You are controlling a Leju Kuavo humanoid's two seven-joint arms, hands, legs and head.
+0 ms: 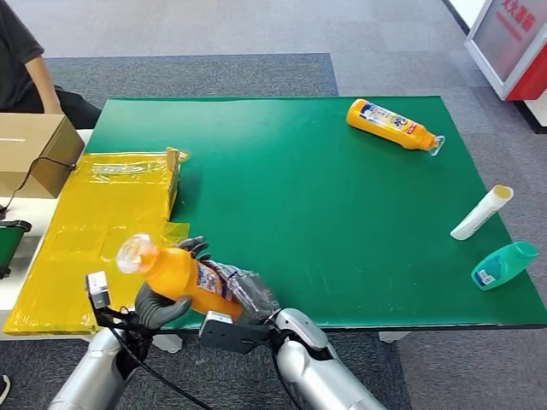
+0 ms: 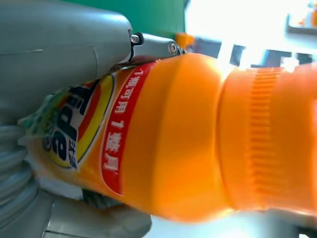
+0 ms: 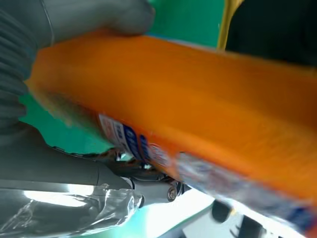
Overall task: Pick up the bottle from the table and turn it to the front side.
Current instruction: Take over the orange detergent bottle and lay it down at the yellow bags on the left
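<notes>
- The left robot hand (image 1: 158,303) grips the orange bottle (image 1: 177,272) near its cap end, lifted above the near counter (image 1: 291,213) edge.
- The right robot hand (image 1: 248,295) holds its base; its fingers are hard to make out.
- Risk: the two grips twisting against each other could let the smooth bottle slip.
- The label is blurred and partly hidden.

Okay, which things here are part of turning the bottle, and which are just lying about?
Part of the job:
held orange bottle
left hand, gripping it
right hand, gripping it
green table

Just lying about:
second orange bottle, on its side far right
white tube
teal bottle
yellow sheet
cardboard box
</notes>
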